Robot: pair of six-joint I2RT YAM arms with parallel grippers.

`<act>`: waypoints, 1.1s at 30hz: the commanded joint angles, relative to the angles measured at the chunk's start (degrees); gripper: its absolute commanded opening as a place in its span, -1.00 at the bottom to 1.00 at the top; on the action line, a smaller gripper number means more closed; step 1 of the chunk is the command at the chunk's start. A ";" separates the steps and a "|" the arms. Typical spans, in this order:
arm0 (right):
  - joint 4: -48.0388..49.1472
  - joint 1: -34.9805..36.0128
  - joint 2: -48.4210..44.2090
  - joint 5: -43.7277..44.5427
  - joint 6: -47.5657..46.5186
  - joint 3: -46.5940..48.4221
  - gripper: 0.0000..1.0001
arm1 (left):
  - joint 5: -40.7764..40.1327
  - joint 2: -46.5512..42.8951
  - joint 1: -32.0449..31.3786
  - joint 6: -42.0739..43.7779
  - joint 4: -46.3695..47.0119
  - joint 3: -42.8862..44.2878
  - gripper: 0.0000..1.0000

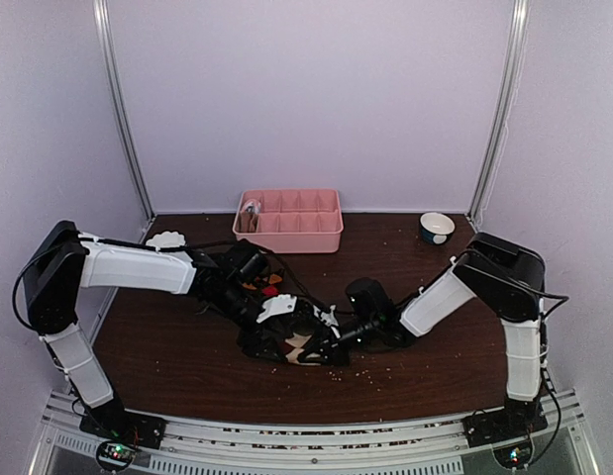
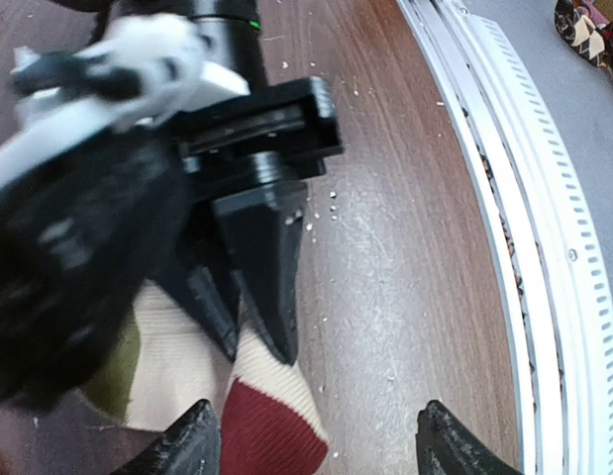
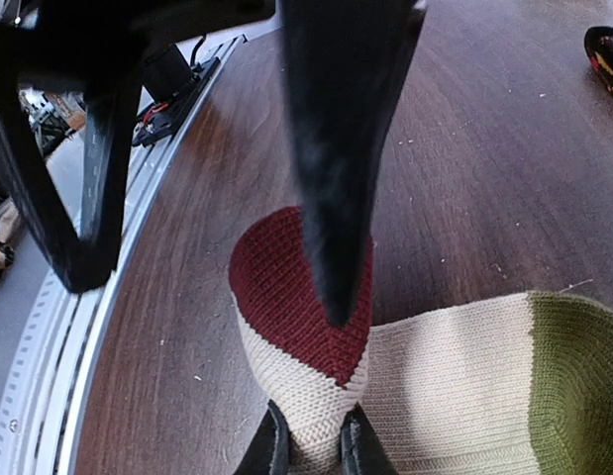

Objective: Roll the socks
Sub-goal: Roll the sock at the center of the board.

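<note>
A striped sock with red toe, cream middle and olive band lies flat at the table's front centre. My right gripper is shut on the cream fabric just behind the red toe, which stands up in a fold. It also shows in the top view. My left gripper is open wide over that same toe. One of its fingers touches the red toe and the other hangs over bare table. Black socks with red and orange patches lie behind the left arm.
A pink compartment tray stands at the back centre, a small bowl at the back right. The metal rail at the table's front edge runs close to the grippers. Crumbs dot the wood.
</note>
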 commanded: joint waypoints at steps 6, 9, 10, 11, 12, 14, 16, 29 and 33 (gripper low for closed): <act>-19.67 -1.00 7.15 5.45 4.23 -2.37 -0.98 | -6.51 6.07 -0.71 -1.13 5.46 0.77 0.12; -19.21 -1.00 7.10 5.29 5.00 -2.28 -0.98 | -8.15 8.15 -0.66 -2.09 6.36 1.53 -0.06; -18.84 -1.00 7.08 5.20 5.42 -2.27 -0.98 | -8.21 8.69 -0.66 -2.35 6.59 1.93 -0.09; -18.48 -0.99 7.01 5.19 5.89 -2.27 -0.97 | -8.29 9.24 -0.70 -2.78 6.68 2.41 -0.14; -17.95 -1.00 6.86 5.22 6.39 -2.35 -0.96 | -7.95 9.93 -0.68 -2.93 6.45 2.89 -0.20; -15.45 -0.97 6.46 5.23 7.92 -2.92 -0.93 | -7.34 11.36 -0.62 -3.22 5.45 4.25 -0.42; -12.02 -0.99 5.80 5.92 9.09 -4.26 -0.86 | -7.11 13.13 -0.54 -3.46 3.50 5.87 -0.72; 8.18 1.53 -4.87 17.31 9.12 -16.95 -0.18 | 1.64 23.94 3.60 -3.99 -12.35 14.91 -1.00; 10.22 1.81 -10.50 23.51 7.64 -20.70 1.00 | 2.40 26.98 4.10 -3.80 -17.35 18.23 -1.00</act>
